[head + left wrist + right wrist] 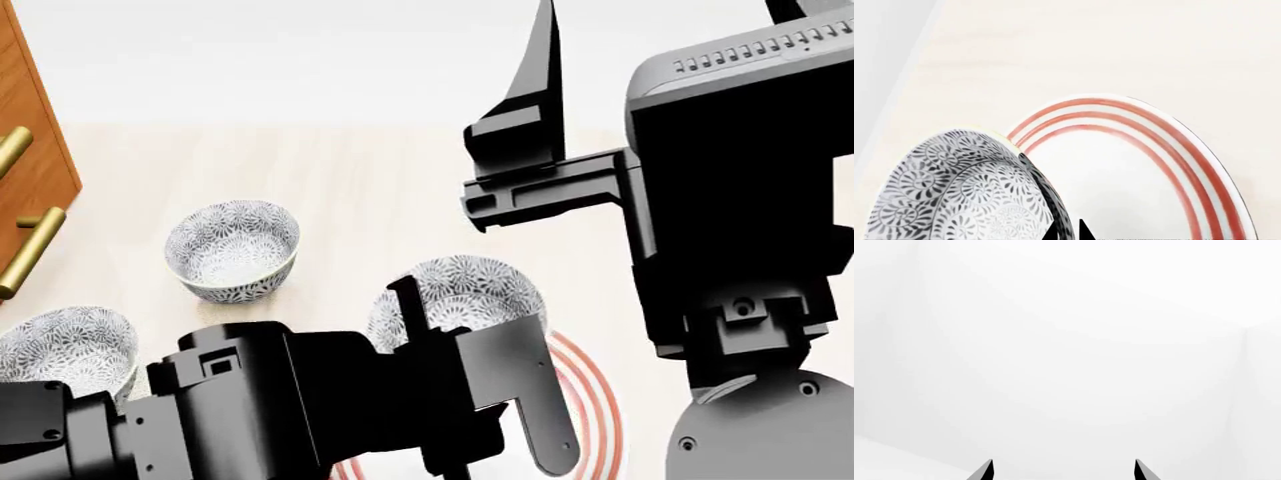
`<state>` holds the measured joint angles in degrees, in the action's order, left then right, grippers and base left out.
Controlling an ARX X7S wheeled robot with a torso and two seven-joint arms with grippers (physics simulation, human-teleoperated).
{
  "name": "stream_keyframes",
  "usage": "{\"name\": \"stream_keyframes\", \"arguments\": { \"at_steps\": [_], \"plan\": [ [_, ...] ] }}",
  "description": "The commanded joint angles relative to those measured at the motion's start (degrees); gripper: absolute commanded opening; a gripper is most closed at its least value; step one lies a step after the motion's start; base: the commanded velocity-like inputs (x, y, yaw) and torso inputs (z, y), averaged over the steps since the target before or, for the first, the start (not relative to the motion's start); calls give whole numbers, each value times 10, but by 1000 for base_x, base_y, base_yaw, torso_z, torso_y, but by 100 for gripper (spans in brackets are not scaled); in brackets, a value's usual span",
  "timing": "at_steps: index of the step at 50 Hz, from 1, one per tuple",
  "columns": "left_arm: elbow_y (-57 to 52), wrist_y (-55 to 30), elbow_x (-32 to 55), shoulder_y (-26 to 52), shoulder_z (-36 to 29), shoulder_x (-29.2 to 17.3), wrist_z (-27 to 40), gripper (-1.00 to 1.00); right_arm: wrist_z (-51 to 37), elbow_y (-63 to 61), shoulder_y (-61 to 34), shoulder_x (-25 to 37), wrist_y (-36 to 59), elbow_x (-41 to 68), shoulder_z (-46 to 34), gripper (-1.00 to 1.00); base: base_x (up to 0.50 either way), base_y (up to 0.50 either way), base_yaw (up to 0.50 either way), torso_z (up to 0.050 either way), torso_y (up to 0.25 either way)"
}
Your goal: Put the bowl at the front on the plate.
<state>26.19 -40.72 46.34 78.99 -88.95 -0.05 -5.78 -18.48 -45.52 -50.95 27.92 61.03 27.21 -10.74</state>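
Observation:
My left gripper (1069, 230) is shut on the rim of the bowl (954, 190), a small deep white bowl with a blue-grey floral pattern; one fingertip is inside the rim and one outside. The bowl hangs over the edge of the plate (1134, 175), a wide white plate with red rings. In the head view the bowl (467, 290) sits just beyond my left gripper (467, 370), with the plate (601, 400) partly hidden under the arm. I cannot tell whether the bowl touches the plate. My right gripper (667, 10) is raised high and open, empty (1063, 467).
Two more patterned bowls stand on the pale wooden table, one (234, 248) at mid left and one (67, 350) at the near left. A wooden cabinet (34, 150) with brass handles stands at the left edge. The right wrist view faces only a white wall.

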Motion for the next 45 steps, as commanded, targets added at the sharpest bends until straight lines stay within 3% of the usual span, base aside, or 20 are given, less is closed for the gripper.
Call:
{"name": "stream_keyframes", "arguments": {
  "at_steps": [1, 45],
  "plan": [
    [-1, 0, -18, -9, 4, 0, 3, -100, -1, 3, 3, 1, -6, 0, -1, 100, 0, 0, 0, 0, 0],
    [-11, -4, -64, -45, 2, 0, -14, -100, -6, -1, 6, 7, -11, 11, 6, 100, 0, 0, 0, 0, 0]
  ]
}}
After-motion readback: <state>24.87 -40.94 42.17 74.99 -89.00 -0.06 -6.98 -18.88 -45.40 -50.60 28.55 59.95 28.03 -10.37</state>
